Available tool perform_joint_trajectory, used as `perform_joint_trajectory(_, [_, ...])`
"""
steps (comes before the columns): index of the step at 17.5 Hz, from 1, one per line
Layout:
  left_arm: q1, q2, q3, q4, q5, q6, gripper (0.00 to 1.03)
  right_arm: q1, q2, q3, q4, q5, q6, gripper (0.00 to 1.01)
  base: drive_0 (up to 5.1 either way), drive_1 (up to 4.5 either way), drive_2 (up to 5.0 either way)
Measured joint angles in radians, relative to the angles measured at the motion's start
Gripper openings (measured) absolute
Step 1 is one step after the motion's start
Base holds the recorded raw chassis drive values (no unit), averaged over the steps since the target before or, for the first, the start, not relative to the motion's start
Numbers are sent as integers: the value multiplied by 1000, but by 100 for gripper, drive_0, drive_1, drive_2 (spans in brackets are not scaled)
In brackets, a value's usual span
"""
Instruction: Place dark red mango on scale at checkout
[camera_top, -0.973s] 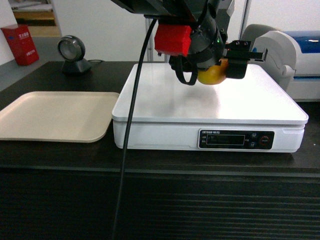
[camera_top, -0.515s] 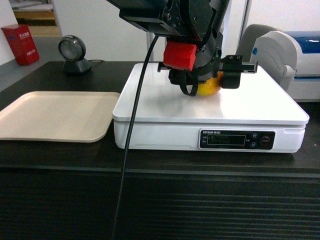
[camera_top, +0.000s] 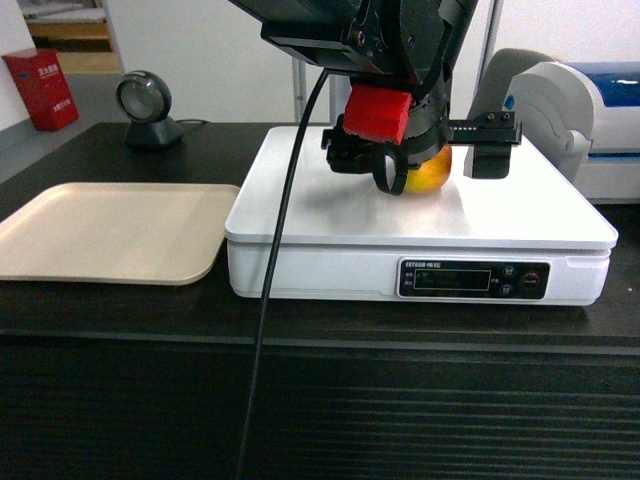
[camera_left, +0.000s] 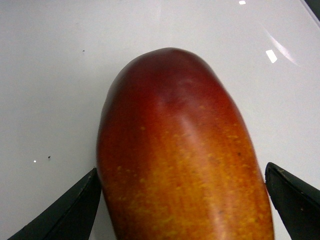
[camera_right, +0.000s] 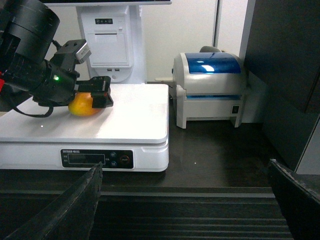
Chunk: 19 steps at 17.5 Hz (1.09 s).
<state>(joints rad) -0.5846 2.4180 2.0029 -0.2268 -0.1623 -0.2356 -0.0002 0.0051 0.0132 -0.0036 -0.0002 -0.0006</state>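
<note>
The dark red mango (camera_top: 431, 176) lies on the white scale (camera_top: 520, 215) on the black checkout counter (camera_top: 120, 312), toward the platform's back middle. My left gripper (camera_top: 412, 160) hangs over it, open. In the left wrist view the mango (camera_left: 175, 150) fills the space between the black fingers (camera_left: 75, 210). The left one is at its skin and the right one stands a little off it. The right wrist view shows the mango (camera_right: 82, 106) resting on the scale (camera_right: 135, 120). My right gripper (camera_right: 185, 165) is open and empty, in front of the counter's ribbed edge (camera_right: 215, 200).
A beige tray (camera_top: 110, 232) lies left of the scale. A barcode scanner (camera_top: 145, 105) and a red box (camera_top: 40, 90) stand at the back left. A grey-and-blue printer (camera_right: 210, 85) sits right of the scale. A black cable (camera_top: 270, 290) hangs across the scale's front.
My left gripper came down with the mango onto the scale's top, and its fingers have spread wider apart, away from the fruit.
</note>
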Motion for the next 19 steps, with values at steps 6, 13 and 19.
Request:
perform_joint_trajectory(6, [-14, -43, -51, 51, -23, 47, 98, 0, 0, 0, 0, 0, 0, 98, 0, 0, 0])
perform_joint_trajectory(13, [0, -353, -303, 293, -48, 110, 98, 0, 0, 0, 0, 0, 0, 98, 0, 0, 0])
perform_joint_trajectory(19, [201, -874, -845, 637, -116, 189, 98, 0, 0, 0, 0, 0, 0, 98, 0, 0, 0])
